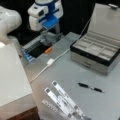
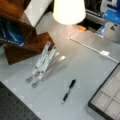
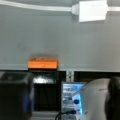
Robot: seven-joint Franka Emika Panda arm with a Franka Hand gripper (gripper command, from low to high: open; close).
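Observation:
My gripper (image 1: 51,33), white with a blue body, hangs above the table's far edge, open and holding nothing. In the wrist view its dark fingers (image 3: 15,97) stand wide apart at the lower left and lower right. A small orange block (image 1: 48,50) lies on the very edge of the grey table, just below and in front of the gripper, and is the nearest thing to it. The orange block (image 3: 43,63) sits left of centre in the wrist view. Beyond it runs a white cable with a white adapter (image 3: 92,11), also visible as the adapter (image 1: 50,61) in a front view.
An open grey compartment box (image 1: 95,53) with its lid raised stands at a front view's right. A black pen (image 1: 90,87) and a folded metal stand (image 1: 63,101) lie nearer. A white box (image 1: 12,75) is at the left. A lamp shade (image 2: 68,11) and a wooden rack (image 2: 25,40) show in a front view.

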